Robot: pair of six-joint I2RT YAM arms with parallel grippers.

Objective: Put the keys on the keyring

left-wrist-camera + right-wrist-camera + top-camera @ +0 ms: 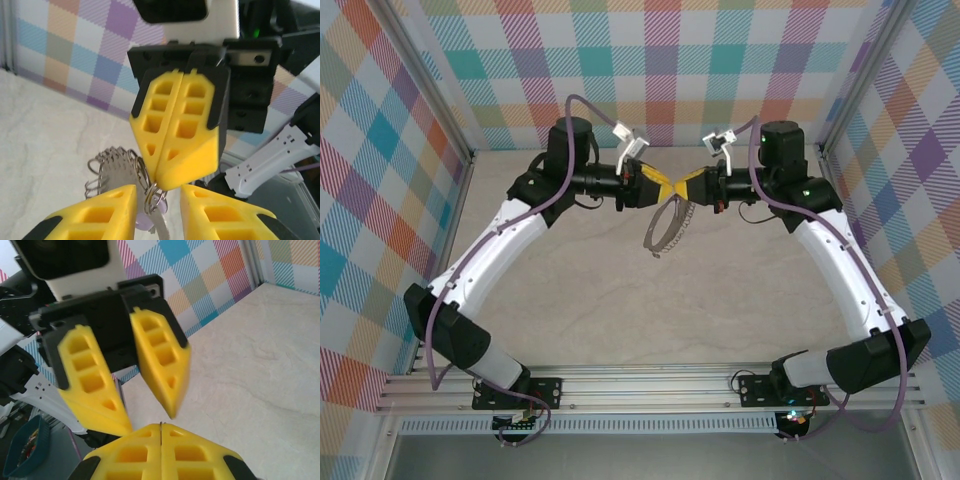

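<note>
Left gripper [665,186] sat far-centre over the table [610,310], reaching right, tip to tip with the other one. In its wrist view I saw its jaws spread, and nothing looked pinched between them. The key [146,220] hung in that gap, with its lilac head low and a silvery blade beside it. I couldn't tell if either left finger touched it. The keyring [107,160] dangled off the table between the two grippers. From the top it showed as a thin hoop, tilted, just near of the fingertips. In the left wrist view its chain-like loops fanned out left of the key. Right gripper [160,181] came in from the right with its jaws pressed together, pinching the keyring at the tip. In the right wrist view I saw its own fingers [135,452] closed flat against each other.
</note>
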